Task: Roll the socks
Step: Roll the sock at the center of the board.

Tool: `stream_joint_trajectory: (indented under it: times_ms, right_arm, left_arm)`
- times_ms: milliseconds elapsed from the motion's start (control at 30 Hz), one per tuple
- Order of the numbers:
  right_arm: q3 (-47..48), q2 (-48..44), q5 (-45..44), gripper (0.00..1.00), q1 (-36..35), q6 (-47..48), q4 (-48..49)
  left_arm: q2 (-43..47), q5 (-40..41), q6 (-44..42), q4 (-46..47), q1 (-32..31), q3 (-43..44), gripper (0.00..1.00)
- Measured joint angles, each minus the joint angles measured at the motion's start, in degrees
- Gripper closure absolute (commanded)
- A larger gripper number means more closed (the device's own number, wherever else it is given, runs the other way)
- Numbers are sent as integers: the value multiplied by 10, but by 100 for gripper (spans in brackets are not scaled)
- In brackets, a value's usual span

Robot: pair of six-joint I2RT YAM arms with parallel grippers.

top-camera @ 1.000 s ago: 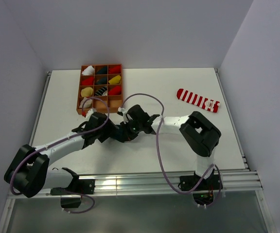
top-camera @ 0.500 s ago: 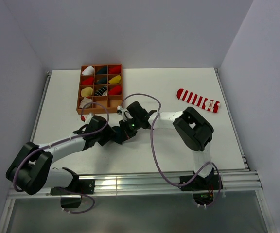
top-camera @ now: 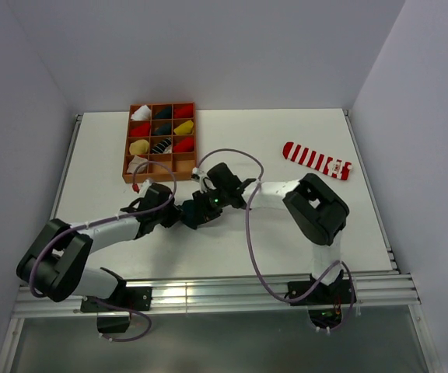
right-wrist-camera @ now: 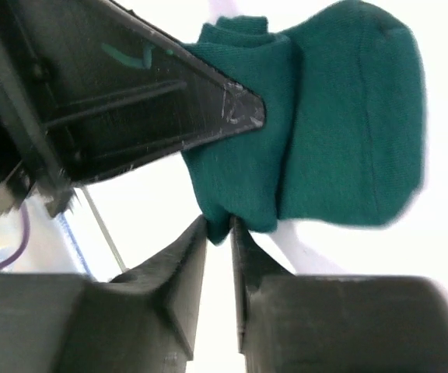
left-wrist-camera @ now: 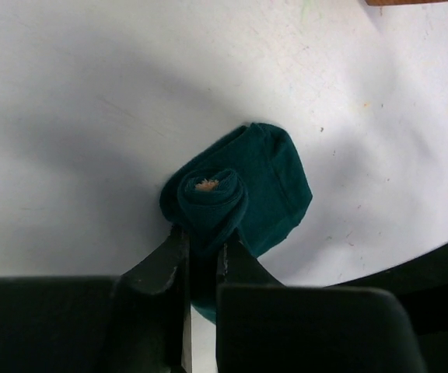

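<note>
Clamping onto the dark green sock [left-wrist-camera: 267, 179], my left end effector [left-wrist-camera: 203, 242] has closed over the last second, and its two fingers now squeeze the near end of the roll. My right end effector [right-wrist-camera: 218, 227] shows only a thin slit between its tips, and the sock's lower edge sits right at that slit. I cannot tell whether it pinches the cloth or merely touches it.

From overhead, both wrists have stayed together at the middle of the tabletop [top-camera: 286, 225], while my left forearm has drawn a little to the right. The red-and-white striped sock [top-camera: 316, 159] lies flat where it was, at the far right, well apart from both arms. The wooden compartment box [top-camera: 128, 136] has not moved from the far left.

The overhead view hides the green sock almost wholly beneath my wrists. The left wrist camera shows the spiral of the rolled end, with a pale speck at its centre and a folded flap behind it. The right wrist camera shows a smooth rounded bulge of cloth, with one dark finger of my left end effector laid across the sock from the upper left.
</note>
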State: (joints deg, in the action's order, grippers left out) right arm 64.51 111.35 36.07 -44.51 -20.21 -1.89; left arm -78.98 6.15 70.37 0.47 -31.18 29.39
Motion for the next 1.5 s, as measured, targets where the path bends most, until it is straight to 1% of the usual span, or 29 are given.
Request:
stream_joint_trajectory:
  times_ms: [100, 167, 200, 300, 400, 467, 600, 767, 933, 1033, 1133, 1233, 1267, 1333, 1367, 1400, 1500]
  right_arm:
    - [-45, -50, -56, 59, -8, 4, 23]
    - [-80, -96, -113, 55, -18, 13, 38]
    - [-98, -120, -149, 47, -27, 23, 49]
    - [-136, -186, -270, 42, -79, 60, 83]
    - [-151, -211, -370, 41, -139, 100, 122]
    - [-151, -208, -430, 41, -178, 127, 141]
    - [-149, -168, -525, 41, -218, 176, 165]
    - [-148, -106, -606, 41, -249, 220, 174]
    - [-145, -76, -645, 42, -264, 249, 189]
    - [-135, -57, -661, 44, -266, 261, 197]
    - [-125, -37, -678, 51, -266, 269, 200]
    - [-119, -20, -702, 75, -266, 275, 207]
    - [-119, -18, -707, 86, -266, 273, 211]
    - [-118, -16, -710, 97, -265, 269, 214]
    - [-118, -16, -709, 100, -263, 266, 215]
    - [-118, -17, -705, 100, -260, 261, 216]
    - [-120, -26, -672, 100, -243, 245, 214]
  left_arm:
    - [-14, -12, -7, 12, 2, 6, 100]
    - [-26, -21, -12, 17, 3, 14, 100]
    - [-31, -25, -15, 19, 4, 18, 100]
    - [-42, -35, -25, 21, 4, 27, 100]
    - [-55, -48, -41, 21, 5, 39, 100]
    - [-65, -57, -52, 21, 5, 49, 100]
    - [-76, -71, -70, 18, 5, 62, 99]
    - [-82, -79, -87, 7, 6, 72, 99]
    - [-87, -84, -99, -3, 7, 82, 99]
    - [-90, -89, -105, -6, 7, 86, 100]
    - [-90, -90, -110, -5, 7, 86, 100]
    - [-90, -92, -113, -4, 8, 86, 100]
    - [-90, -92, -114, -3, 8, 86, 100]
    - [-90, -91, -119, 2, 10, 85, 99]
    - [-90, -91, -123, 4, 11, 84, 99]
    - [-90, -89, -125, 6, 11, 84, 97]
    - [-88, -81, -127, 9, 13, 83, 86]
